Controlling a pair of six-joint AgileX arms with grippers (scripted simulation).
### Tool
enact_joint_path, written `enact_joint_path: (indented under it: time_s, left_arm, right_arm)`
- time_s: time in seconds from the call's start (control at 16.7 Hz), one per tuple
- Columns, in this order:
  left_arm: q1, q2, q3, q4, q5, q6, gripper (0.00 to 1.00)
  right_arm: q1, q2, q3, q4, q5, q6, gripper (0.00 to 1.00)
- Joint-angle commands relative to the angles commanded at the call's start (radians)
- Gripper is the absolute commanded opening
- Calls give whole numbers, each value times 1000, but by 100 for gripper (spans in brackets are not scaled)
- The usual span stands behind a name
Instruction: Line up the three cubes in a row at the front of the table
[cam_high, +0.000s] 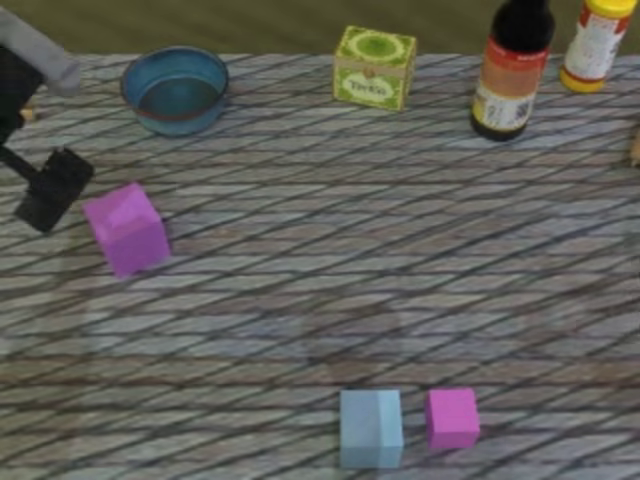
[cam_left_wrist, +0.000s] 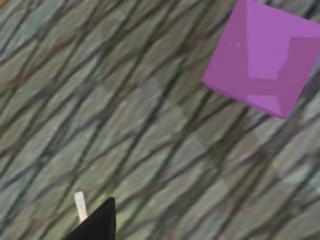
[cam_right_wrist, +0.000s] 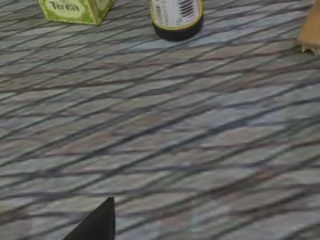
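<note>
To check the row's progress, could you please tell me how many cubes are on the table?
3: large matte purple-magenta cube at the left, light blue cube and small pink-magenta cube side by side at the front.

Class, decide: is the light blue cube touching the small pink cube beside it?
Apart. The top view shows a strip of bare table between the light blue cube and the small pink cube.

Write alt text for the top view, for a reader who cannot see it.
Light blue cube and small pink cube sit side by side at the table's front edge; the large purple cube lies far left, beside the left gripper. Bowl, tea box and bottles line the back.
</note>
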Motion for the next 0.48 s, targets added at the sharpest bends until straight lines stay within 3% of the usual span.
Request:
enact_joint_path:
  time_s: [0.48]
  left_arm:
    - [-50, 621, 530, -329, 4, 245, 100]
  right_arm:
    - [-257, -465, -378, 330, -124, -240, 100]
